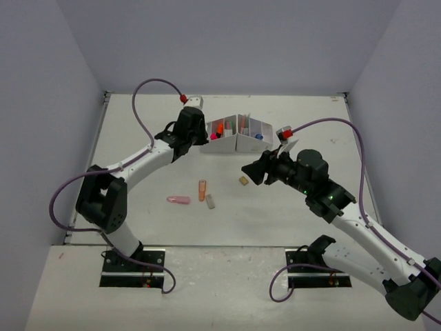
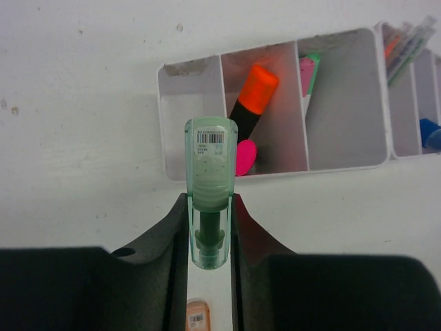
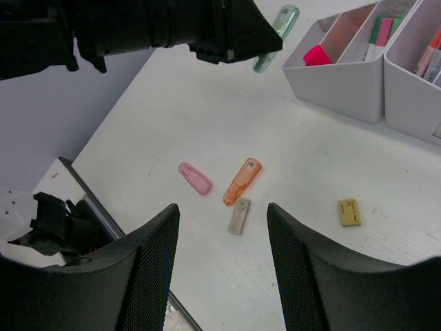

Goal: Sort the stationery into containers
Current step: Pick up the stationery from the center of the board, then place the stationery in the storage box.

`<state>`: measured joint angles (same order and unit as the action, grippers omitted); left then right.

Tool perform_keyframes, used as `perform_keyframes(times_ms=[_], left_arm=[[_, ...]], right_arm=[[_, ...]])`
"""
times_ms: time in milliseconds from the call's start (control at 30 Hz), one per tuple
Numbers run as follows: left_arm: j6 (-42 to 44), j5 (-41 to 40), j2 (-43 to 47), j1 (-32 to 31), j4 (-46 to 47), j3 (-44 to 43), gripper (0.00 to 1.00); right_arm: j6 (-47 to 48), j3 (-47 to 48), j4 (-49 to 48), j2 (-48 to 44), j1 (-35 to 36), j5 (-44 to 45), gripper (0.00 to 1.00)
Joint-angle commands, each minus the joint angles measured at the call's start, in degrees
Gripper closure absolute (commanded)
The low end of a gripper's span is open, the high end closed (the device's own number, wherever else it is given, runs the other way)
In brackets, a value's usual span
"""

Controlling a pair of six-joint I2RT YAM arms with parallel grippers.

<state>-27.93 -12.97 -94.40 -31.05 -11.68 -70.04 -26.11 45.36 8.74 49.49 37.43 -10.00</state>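
— State of the left claw (image 2: 210,227)?
— Clenched on a translucent green stick (image 2: 210,179), barcode label facing up, black fingers (image 2: 172,238) pressed against both sides of its lower half.
— Where, exactly?
— Seen from the top, at 9 o'clock of the white organiser box (image 2: 275,172). Seen from the left wrist, stick tip pointing to 12 o'clock, straight at the box's near wall.
— Anything already in the box?
— An orange-ended black highlighter (image 2: 256,89) leaning in the second compartment counting from 9 o'clock, a pink-ended highlighter (image 2: 246,157) beside it at 6 o'clock, half hidden by the stick. One compartment over at 3 o'clock, green and pink pens (image 2: 308,69).
— And the right claw (image 3: 222,210)?
— Released, jaws partly open, gripping nothing, hanging over the tabletop (image 3: 310,158) at 6 o'clock of the box.
— Loose stationery?
— Four small pieces lying flat, well apart from the box, read from the right wrist: an orange piece (image 3: 242,181), a pink piece (image 3: 195,178) at 9 o'clock of it, a grey piece (image 3: 239,216) just at 6 o'clock, a tan piece (image 3: 349,212) off at 3 o'clock.
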Motion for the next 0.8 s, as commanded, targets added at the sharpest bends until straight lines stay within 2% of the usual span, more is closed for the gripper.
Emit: perform_keyframes(times_ms=[0,233,600,633,700,767], left_arm=[[2.26,3.99,-6.64,3.55,-3.10,-8.35,1.00],[2.40,5.75,-13.33,6.13,-3.84,-13.15,1.00],[2.14,10.40,-14.98,6.92,-0.20,-12.93,1.00],[2.08,10.74,-14.92,6.95,-0.06,-12.82,0.96],[2.00,11.05,-14.84,6.88,0.20,-12.30,0.75],[1.92,11.47,-15.02,6.88,0.52,-11.79,0.69]], right_arm=[[-0.35,1.27,1.33,-0.94,-0.34,-0.05,0.44],[-0.26,1.92,1.81,-1.11,-0.34,-0.63,0.44],[-0.17,2.01,1.29,0.54,-0.34,-1.16,0.43],[-0.22,2.01,1.06,0.93,-0.33,-1.32,0.43],[-0.42,2.01,0.83,1.69,-0.26,-1.71,0.43],[-0.44,1.92,0.40,2.19,-0.34,-2.13,0.43]])
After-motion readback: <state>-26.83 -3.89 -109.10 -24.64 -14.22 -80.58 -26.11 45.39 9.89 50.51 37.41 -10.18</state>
